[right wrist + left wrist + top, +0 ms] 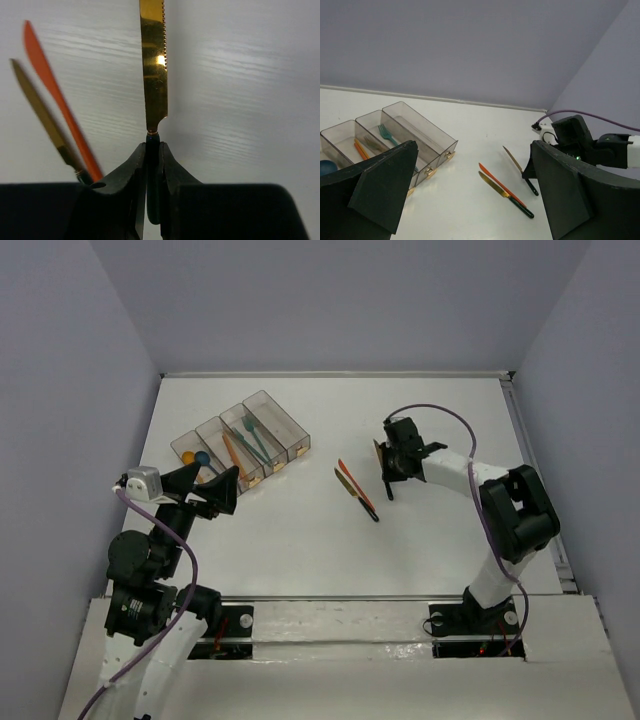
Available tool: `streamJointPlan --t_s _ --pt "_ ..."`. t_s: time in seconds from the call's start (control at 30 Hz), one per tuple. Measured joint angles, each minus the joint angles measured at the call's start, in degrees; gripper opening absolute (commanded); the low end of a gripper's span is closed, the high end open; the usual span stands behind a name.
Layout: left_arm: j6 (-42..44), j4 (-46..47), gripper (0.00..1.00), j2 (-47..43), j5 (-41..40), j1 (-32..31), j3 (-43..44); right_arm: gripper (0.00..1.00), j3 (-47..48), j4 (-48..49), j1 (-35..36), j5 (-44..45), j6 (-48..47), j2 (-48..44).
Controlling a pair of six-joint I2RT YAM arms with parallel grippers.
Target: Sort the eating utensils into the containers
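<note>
The containers [283, 430] are four joined smoky bins at the back left, also in the left wrist view [422, 130]. They hold a blue spoon [202, 457], an orange utensil [232, 452] and teal forks [256, 437]. An orange knife [352, 480] and a gold knife with a dark handle [362, 502] lie side by side mid-table. My right gripper [392, 468] is shut on the dark handle of another gold knife [153, 65], held low over the table, right of that pair. My left gripper [207, 483] is open and empty, just in front of the bins.
The two lying knives also show in the right wrist view, the orange knife [50, 100] and the gold knife [35, 107], left of my held blade. A purple cable [450, 420] loops over the right arm. Walls close the table's back and sides.
</note>
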Motion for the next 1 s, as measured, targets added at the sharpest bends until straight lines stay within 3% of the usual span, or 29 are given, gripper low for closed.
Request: streamJointPlan --t_s 0.3,0.7,0.87,1.0 --pt "0.0 0.0 0.99 0.09 0.04 0.0 0.0 0.0 17.86 2.62 7.26 -9.05 -1.9 2.78" --pt "0.0 -0.02 0.99 0.17 0.26 -0.33 0.0 0.0 57.94 5.4 11.45 -19.32 -2.23 33.42" --pt "0.0 -0.02 0.99 0.2 0.26 -0.42 0.0 0.0 68.54 4.46 11.41 -21.22 -1.9 41.31" --pt "0.0 -0.02 0.99 0.2 0.26 -0.39 0.0 0.02 71.04 4.22 11.43 -22.03 -1.79 43.74"
